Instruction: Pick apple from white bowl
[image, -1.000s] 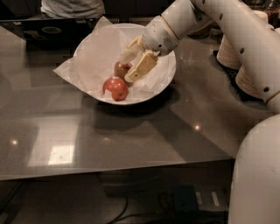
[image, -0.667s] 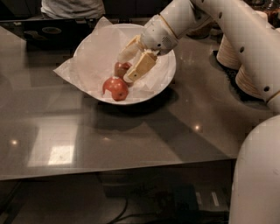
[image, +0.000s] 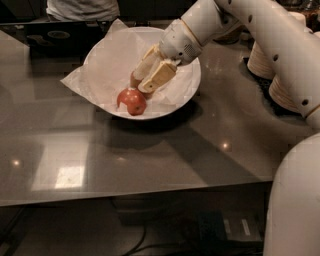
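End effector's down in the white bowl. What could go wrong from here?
1. The end effector sits beside the duller apple at the back, not the bright red apple in front, so it may lift the wrong fruit.
2. It is low over the crinkled paper lining the white bowl; a grasp could snag the paper and drag it.

desk (image: 150, 160): grey, glossy, dotted with light glints | paper bowl stacks (image: 272, 75): beige, far right on desk, on dark mat (image: 257, 82) | dull apple (image: 133, 81): half hidden by tool (image: 141, 84) | pale shirt (image: 82, 7): beyond far edge | cables (image: 140, 237): below desk
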